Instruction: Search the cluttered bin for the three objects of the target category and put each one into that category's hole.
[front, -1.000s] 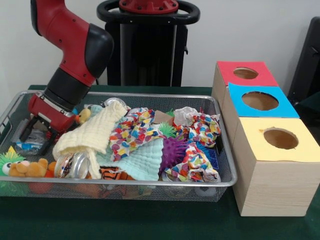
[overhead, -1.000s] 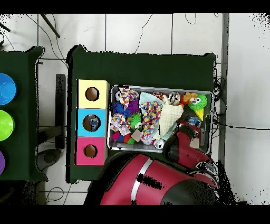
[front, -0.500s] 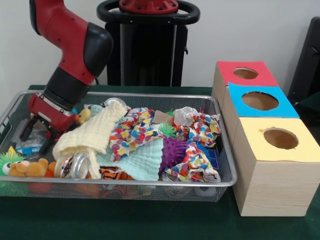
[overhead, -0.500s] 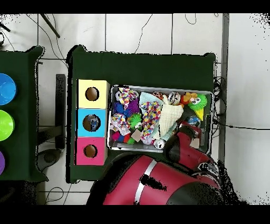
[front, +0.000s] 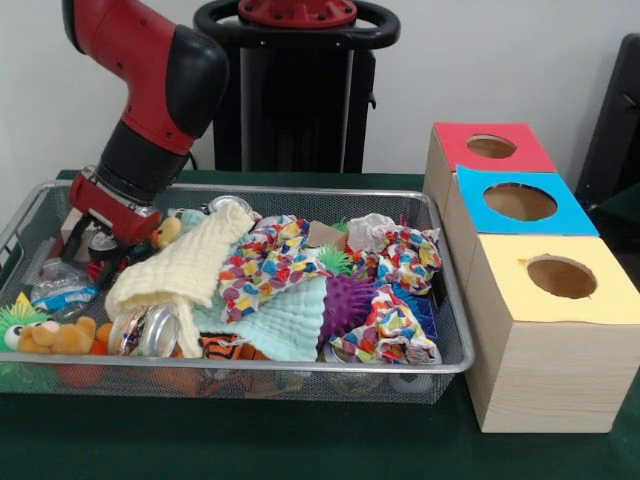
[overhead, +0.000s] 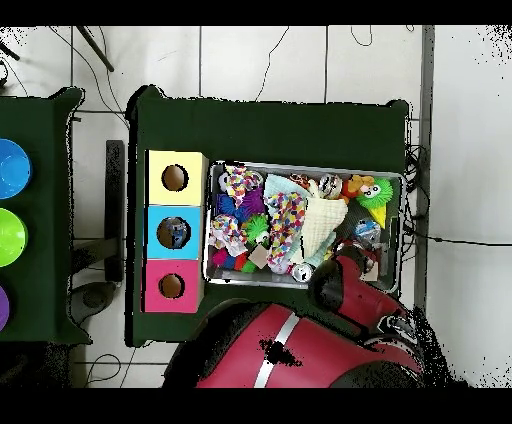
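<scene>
A: Where does the gripper (front: 92, 250) stand?
B: Over the left end of the wire bin (front: 300, 190) in the front view, just above a crumpled clear plastic bag (front: 62, 293). Its dark fingers (front: 108, 262) point down and appear parted; a shiny metal can is seen between them. Whether they touch the bag cannot be told.

A: What fills the bin?
B: A pale yellow cloth (front: 185, 265) lies beside the gripper, draped over shiny metal cans (front: 148, 330). To its right come a multicoloured patterned cloth (front: 268, 262), a mint green cloth (front: 288, 322) and a purple spiky ball (front: 350, 300). An orange plush toy (front: 62, 337) and a green fuzzy toy (front: 14, 322) sit at the front left corner.

A: And the holes?
B: Three wooden boxes stand in a row just right of the bin: a red-topped box (front: 490, 147) farthest, a blue-topped box (front: 518, 202) in the middle, a yellow-topped box (front: 560, 278) nearest. Each top has one round hole. In the overhead view the blue-topped box (overhead: 174, 233) shows something inside its hole.
</scene>
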